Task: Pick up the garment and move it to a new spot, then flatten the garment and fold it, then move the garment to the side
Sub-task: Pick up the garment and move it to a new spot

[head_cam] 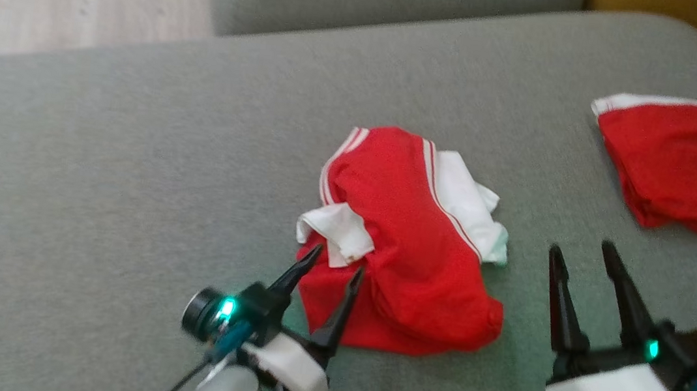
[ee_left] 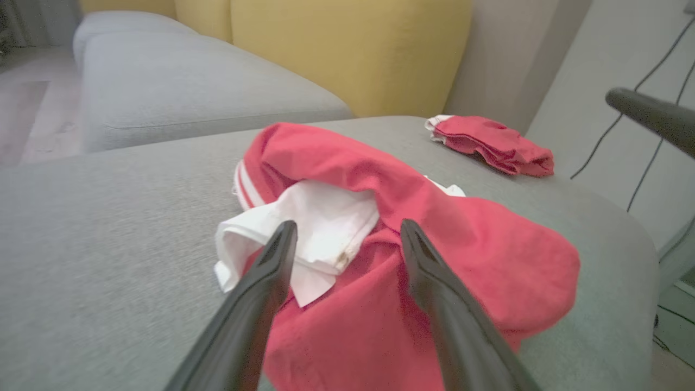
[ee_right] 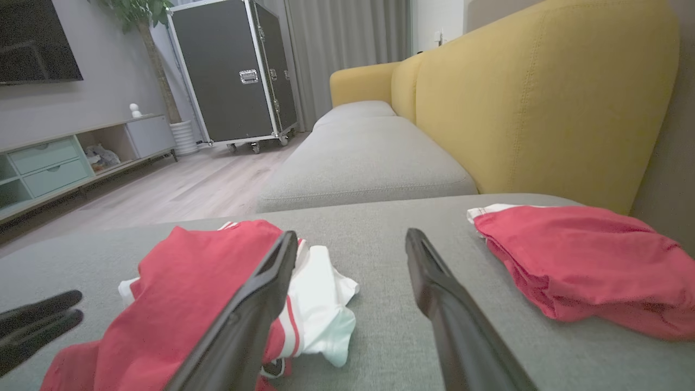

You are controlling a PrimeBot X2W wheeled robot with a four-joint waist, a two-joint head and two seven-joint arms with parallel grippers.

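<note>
On the cushion: the grey seat cushion (head_cam: 129, 164) carries the garment (head_cam: 410, 255) near its middle in the head view, crumpled into a heap, red with white parts.
Feel of it: thin jersey by the look, so probably light, limp and with no stiffness. It should sag and bunch when lifted. Not fragile, and unlikely to slide on the woven cover.
Claw, left: the left gripper (head_cam: 335, 265) sits at the heap's 7 o'clock edge, fingers spread wide, tips just beside the white flap (head_cam: 338, 230), nothing pinched.
Claw, right: the right gripper (head_cam: 582, 249) stands at 3 o'clock of the heap, apart from it, fingers wide over bare cushion, holding nothing.
Where to take hold: best judged at the striped hem (head_cam: 435, 186) toward 12 o'clock and the white flap at 9 o'clock. Two points far apart, one layer each, so the cloth hangs open.
Risk: a pinch in the heap's middle would likely gather several layers.
Neighbour: a folded red piece (head_cam: 680, 167) lies at 2 o'clock, well apart.
</note>
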